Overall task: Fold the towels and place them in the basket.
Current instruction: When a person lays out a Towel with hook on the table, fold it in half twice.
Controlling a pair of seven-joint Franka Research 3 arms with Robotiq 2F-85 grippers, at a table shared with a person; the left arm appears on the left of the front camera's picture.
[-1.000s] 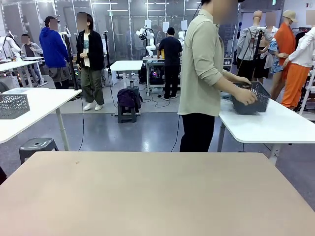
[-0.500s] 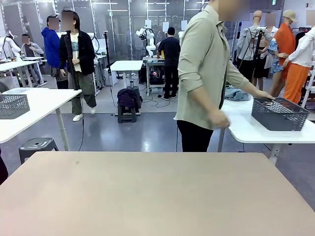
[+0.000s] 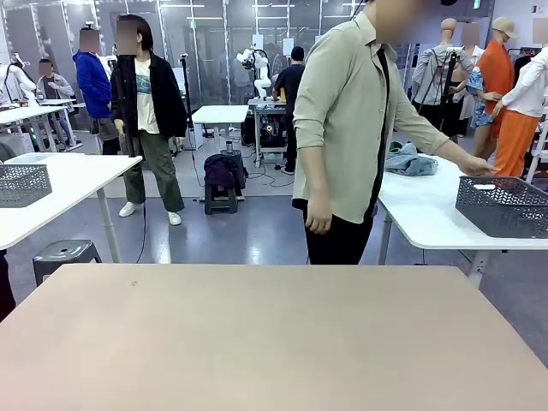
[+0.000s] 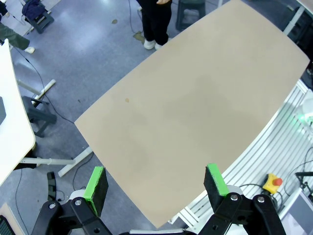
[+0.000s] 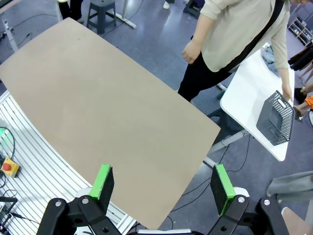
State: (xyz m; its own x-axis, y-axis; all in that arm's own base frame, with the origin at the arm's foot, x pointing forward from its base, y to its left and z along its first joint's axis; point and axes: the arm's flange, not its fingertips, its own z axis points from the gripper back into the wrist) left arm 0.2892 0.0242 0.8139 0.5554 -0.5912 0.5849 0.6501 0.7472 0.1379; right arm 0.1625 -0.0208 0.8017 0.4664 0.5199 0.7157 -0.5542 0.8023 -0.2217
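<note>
Two hands wide and empty, left hand [image 4: 155, 183], right hand [image 5: 161, 182], basket [image 3: 501, 206] by one person [image 3: 342, 111], second basket [image 3: 22, 185] far left

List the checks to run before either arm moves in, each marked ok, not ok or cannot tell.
1. Left gripper open, holding nothing: ok.
2. Right gripper open, holding nothing: ok.
3. Towel laid on the beige table: not ok; a grey-blue cloth heap lies on the white side table.
4. Basket on the beige table: not ok; it stands on the white side table, the person's hand at its rim.
5. Beige table free of hands: ok; the person's other hand hangs by the hip.
6. Basket contents: cannot tell.
</note>
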